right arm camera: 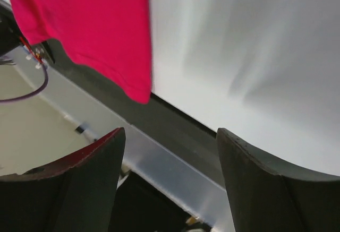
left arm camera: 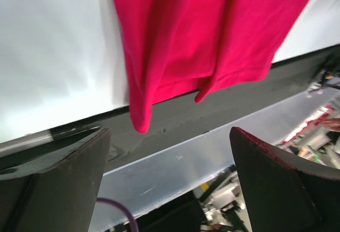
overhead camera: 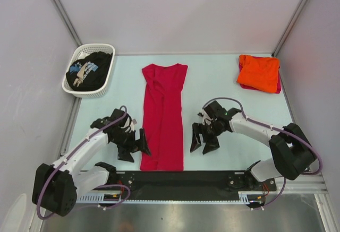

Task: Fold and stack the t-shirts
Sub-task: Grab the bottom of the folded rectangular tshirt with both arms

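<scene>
L gripper (overhead camera: pixel 134 149) jaws wide apart, clamping nothing, just left of crimson tee (overhead camera: pixel 163 115). R gripper (overhead camera: pixel 203 146) jaws apart too, just right of it. Tee flat in long narrow strip btwn both. Orange tee (overhead camera: pixel 258 71) folded, far right corner; black tee (overhead camera: pixel 90 68) in white basket (overhead camera: pixel 87 93), far left.

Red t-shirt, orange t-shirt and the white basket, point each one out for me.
red t-shirt (overhead camera: pixel 163 120), top view, middle of the folded strip
orange t-shirt (overhead camera: pixel 258 71), top view, centre of its top layer
white basket (overhead camera: pixel 85 92), top view, near wall
</scene>
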You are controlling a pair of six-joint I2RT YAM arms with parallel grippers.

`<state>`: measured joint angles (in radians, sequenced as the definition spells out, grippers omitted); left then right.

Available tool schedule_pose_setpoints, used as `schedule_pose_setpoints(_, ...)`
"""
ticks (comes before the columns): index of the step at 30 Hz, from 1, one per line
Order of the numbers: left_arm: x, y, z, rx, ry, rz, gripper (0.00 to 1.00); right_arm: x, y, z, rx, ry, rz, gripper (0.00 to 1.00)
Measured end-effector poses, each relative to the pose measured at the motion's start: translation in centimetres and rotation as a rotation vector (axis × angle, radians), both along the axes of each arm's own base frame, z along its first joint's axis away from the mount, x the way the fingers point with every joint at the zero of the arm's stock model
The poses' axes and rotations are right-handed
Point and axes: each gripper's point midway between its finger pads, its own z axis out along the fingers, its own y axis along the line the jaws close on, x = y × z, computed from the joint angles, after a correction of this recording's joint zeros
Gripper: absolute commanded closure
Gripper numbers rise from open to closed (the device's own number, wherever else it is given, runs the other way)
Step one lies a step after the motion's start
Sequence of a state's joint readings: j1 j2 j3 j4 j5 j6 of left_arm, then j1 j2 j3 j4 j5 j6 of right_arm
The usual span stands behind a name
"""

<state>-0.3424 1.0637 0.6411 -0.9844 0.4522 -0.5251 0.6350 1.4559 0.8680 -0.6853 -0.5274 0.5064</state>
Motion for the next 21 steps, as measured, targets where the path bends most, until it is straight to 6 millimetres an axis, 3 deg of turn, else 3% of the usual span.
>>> schedule_pose_setpoints(2, -1.0, -0.3, -0.6, -0.035, 0.014, 0.018, 0.0, -2.0, -0.4, -1.1, 0.048, 0.082, -0.041, 0.26)
schedule_pose_setpoints(5, -1.8, -0.6, -1.4, -0.067, 0.032, 0.039, 0.0, -3.4, -0.3, -1.8, 0.121, 0.146, -0.098, 0.28)
schedule_pose_setpoints(12, -2.7, -0.7, -3.3, -0.078, 0.094, 0.062, 0.02, -3.3, 1.7, -2.3, 0.261, 0.199, -0.163, 0.31)
schedule_pose_setpoints(14, -2.7, -0.7, -3.6, -0.075, 0.102, 0.063, 0.11, -3.1, 2.5, -2.4, 0.281, 0.199, -0.158, 0.33)
schedule_pose_setpoints(16, -2.5, -0.9, -3.8, -0.077, 0.104, 0.063, 0.31, -3.2, 3.4, -2.9, 0.283, 0.221, -0.137, 0.35)
schedule_pose_setpoints(18, -2.3, -1.0, -4.2, -0.082, 0.108, 0.064, 0.39, -3.4, 4.2, -3.5, 0.274, 0.244, -0.114, 0.41)
schedule_pose_setpoints(19, -2.3, -1.1, -4.4, -0.081, 0.112, 0.062, 0.52, -3.6, 4.5, -3.7, 0.272, 0.251, -0.104, 0.43)
schedule_pose_setpoints(21, -2.5, -1.0, -5.0, -0.074, 0.128, 0.061, 0.62, -4.0, 5.2, -4.1, 0.27, 0.279, -0.081, 0.49)
